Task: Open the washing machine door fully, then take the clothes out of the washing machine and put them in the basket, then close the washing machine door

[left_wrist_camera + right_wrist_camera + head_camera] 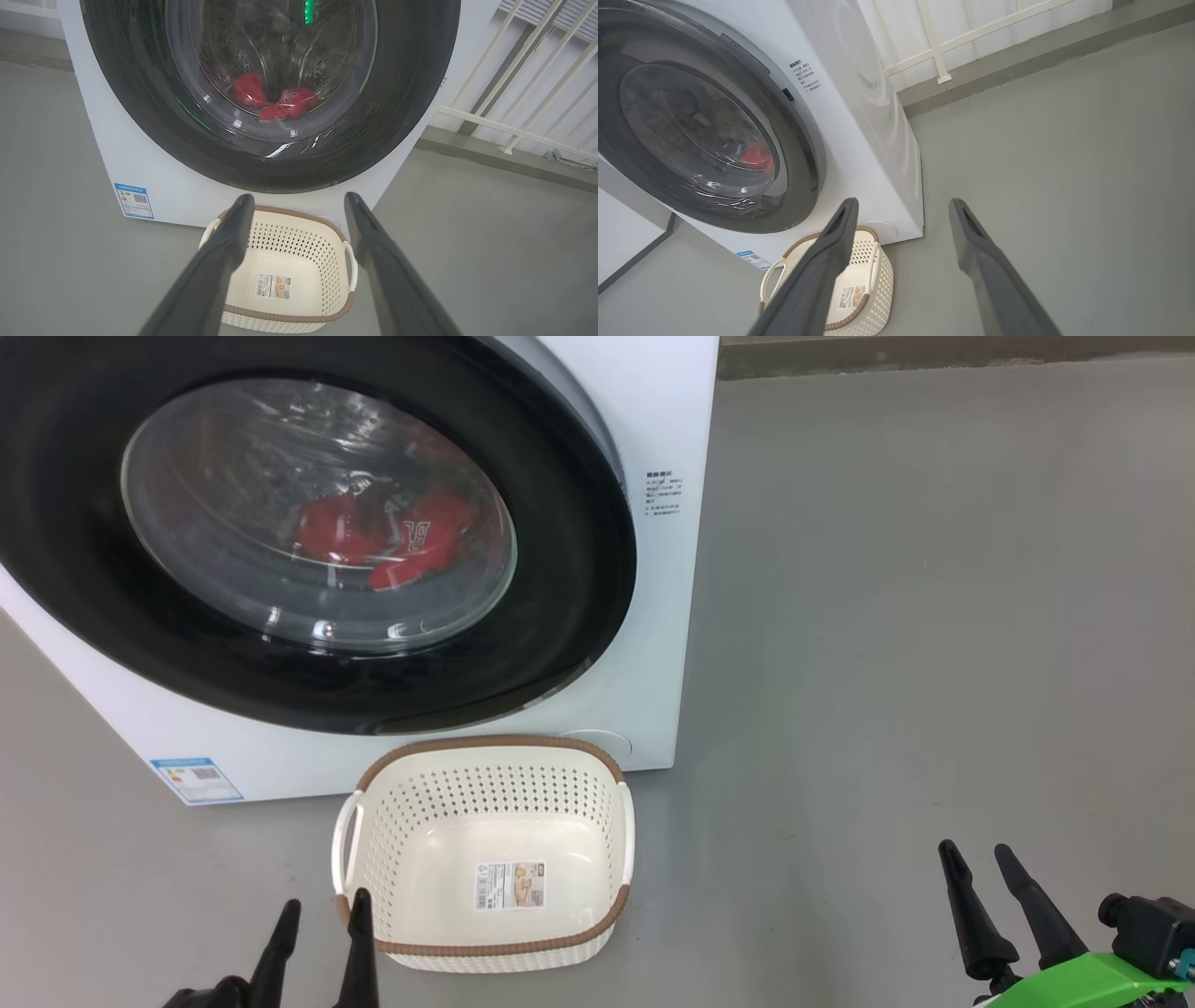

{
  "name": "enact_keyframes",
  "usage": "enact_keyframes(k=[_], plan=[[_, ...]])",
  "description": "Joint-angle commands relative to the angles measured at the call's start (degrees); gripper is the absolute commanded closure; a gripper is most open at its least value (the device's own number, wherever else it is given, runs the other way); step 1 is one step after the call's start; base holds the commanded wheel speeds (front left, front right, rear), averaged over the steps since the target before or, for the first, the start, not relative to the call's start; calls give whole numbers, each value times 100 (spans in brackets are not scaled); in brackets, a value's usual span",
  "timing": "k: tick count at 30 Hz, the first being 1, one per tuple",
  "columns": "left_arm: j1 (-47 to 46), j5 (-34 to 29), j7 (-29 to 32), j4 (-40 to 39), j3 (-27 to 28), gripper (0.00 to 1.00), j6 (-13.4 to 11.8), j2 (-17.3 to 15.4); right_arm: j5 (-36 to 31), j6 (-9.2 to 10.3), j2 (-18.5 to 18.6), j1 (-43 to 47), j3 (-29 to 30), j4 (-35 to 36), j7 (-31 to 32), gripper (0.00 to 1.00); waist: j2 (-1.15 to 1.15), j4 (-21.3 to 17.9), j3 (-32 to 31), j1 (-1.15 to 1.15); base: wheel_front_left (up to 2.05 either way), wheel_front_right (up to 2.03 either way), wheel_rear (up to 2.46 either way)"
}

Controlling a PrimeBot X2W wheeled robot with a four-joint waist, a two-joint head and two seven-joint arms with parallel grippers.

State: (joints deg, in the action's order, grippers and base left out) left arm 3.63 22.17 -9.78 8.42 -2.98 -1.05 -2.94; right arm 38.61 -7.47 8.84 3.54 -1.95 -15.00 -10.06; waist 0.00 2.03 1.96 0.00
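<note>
The white washing machine (658, 616) stands at the upper left with its round black-rimmed door (579, 579) shut against the front. Behind the glass window lie the red clothes (383, 537), also seen through the glass as clothes (275, 100) and clothes (756, 156). The cream basket (485, 952) with a brown rim sits empty on the floor in front of the machine. My left gripper (322, 907) is open by the basket's near left corner. My right gripper (976, 851) is open over bare floor at the lower right, well apart from the basket.
Grey floor (934, 616) stretches to the right of the machine. A white railing (528, 107) and a low kerb run behind the machine's right side. A blue label (196, 779) is stuck on the machine's lower left front.
</note>
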Motion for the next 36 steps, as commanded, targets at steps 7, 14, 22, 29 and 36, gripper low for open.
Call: enact_keyframes(k=[7,14,22,29,36], plan=[[-56,-653,-223,-176,190,0,27,-8,-538,-2,162,30,2,171,-199,0,0,24,31,0,0,0,0],[-25,-1035,-326,-132,208,0,57,2,-857,-2,184,101,115,166,-300,0,0,49,45,0,0,0,0],[85,-1512,-461,-83,259,0,110,5,-1266,-2,224,215,190,161,-434,0,0,70,3,0,0,0,0],[160,-1609,-522,-90,271,0,125,5,-1449,-2,222,257,174,149,-494,0,0,56,-52,0,0,0,0],[146,-1548,-522,-93,279,0,138,5,-1466,-2,201,230,209,188,-494,0,0,31,-61,0,0,0,0]])
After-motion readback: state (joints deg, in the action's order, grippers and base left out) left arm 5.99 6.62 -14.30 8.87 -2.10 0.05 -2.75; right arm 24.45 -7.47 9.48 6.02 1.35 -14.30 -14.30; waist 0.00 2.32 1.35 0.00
